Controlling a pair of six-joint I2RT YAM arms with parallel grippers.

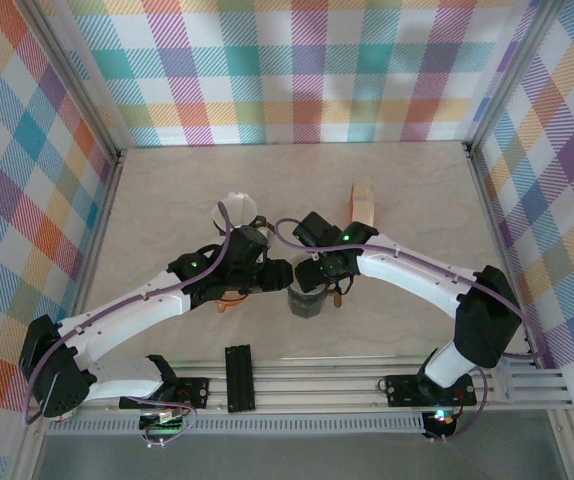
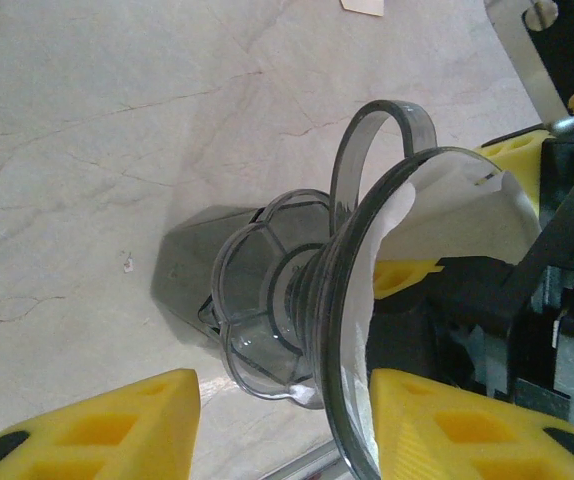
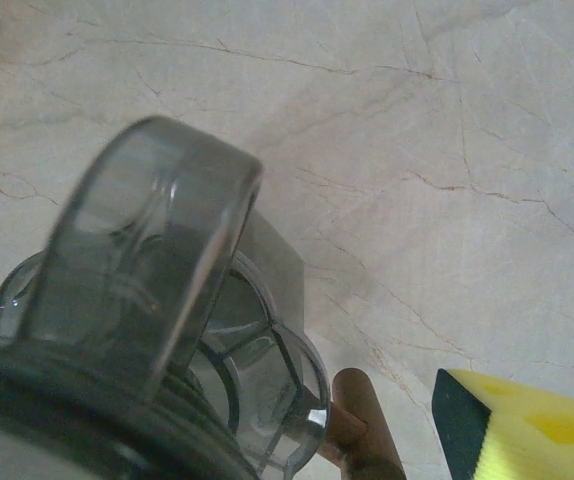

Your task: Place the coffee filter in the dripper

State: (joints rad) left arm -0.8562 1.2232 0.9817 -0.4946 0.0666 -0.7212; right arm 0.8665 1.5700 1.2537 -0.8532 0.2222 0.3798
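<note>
The smoky clear dripper (image 1: 307, 302) stands at the middle front of the marble table, both grippers closing in on it from either side. In the left wrist view a white paper filter (image 2: 447, 215) lies inside the dripper (image 2: 267, 300), behind its loop handle. My left gripper (image 1: 285, 275) is open; its yellow fingers (image 2: 97, 430) straddle the dripper's rim, the left one well clear. My right gripper (image 1: 319, 272) is outside the dripper by its loop handle, its fingers spread. One right finger (image 3: 527, 430) shows apart from the dripper (image 3: 147, 260); the other is hidden.
A white round object (image 1: 237, 208) and a wooden holder (image 1: 363, 203) stand behind the dripper. A brown wooden handle sticks out from the grey pot under the dripper. A black bracket (image 1: 239, 375) sits on the front rail. Plaid walls enclose the table.
</note>
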